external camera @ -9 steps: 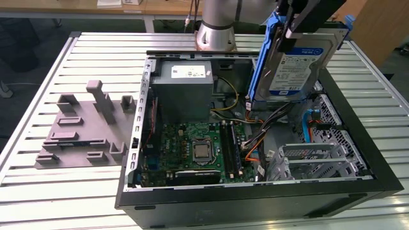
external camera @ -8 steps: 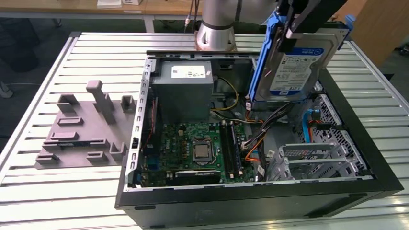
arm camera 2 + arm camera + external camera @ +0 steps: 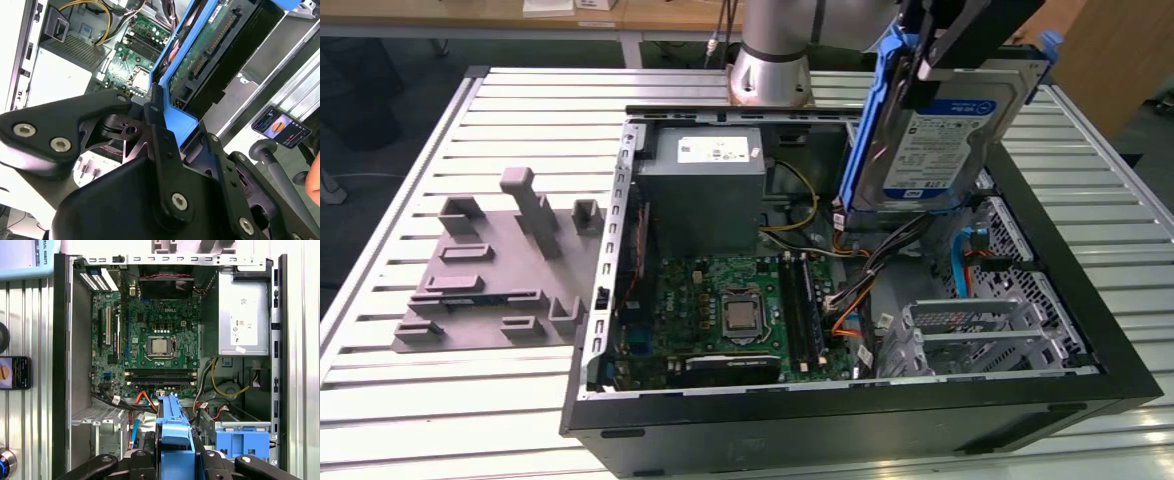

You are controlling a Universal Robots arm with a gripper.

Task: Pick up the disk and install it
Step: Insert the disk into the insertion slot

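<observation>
Exterior view. Lower frame: an open black computer case (image 3: 854,425) is lying on the slatted counter (image 3: 400,420), with its motherboard (image 3: 720,310) facing up at centre. Left of frame: a grey fixture plate (image 3: 487,270) is resting on the counter beside the case. Centre, farther back: a grey power supply (image 3: 707,190) is sitting inside the case. Upper right of frame: the disk (image 3: 941,140) is hanging upright over the case's interior, and the jaws are clamping its blue carrier frame from above. Top centre: the arm base (image 3: 771,60) is standing beyond the case.
</observation>
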